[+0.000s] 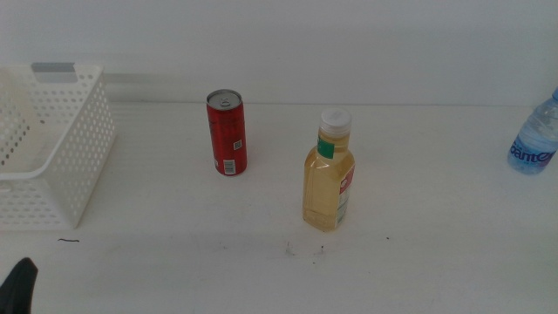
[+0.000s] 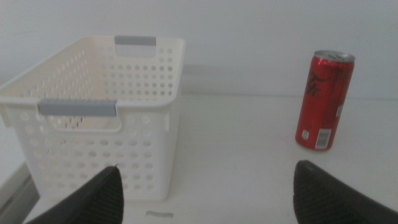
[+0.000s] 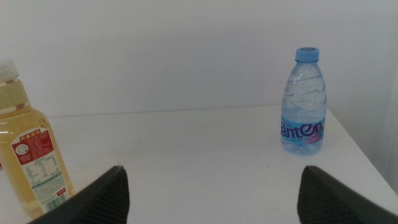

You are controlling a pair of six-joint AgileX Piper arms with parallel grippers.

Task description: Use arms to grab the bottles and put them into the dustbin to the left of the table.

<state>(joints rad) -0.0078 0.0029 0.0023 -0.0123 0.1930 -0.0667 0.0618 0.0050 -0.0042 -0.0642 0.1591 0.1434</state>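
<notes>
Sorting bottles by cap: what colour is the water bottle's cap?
Light blue; the water bottle's cap shows best in the right wrist view.

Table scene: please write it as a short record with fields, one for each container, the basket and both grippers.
red can: upright on the table, nearest to the basket
yellow bottle: upright, white cap on, near the table's middle
water bottle: upright, blue cap on, at the far right edge of the middle view
basket: white, perforated, at the table's left; no container seen inside
left gripper: open, holds nothing, faces basket and can
right gripper: open, holds nothing, faces the yellow and water bottles
</notes>
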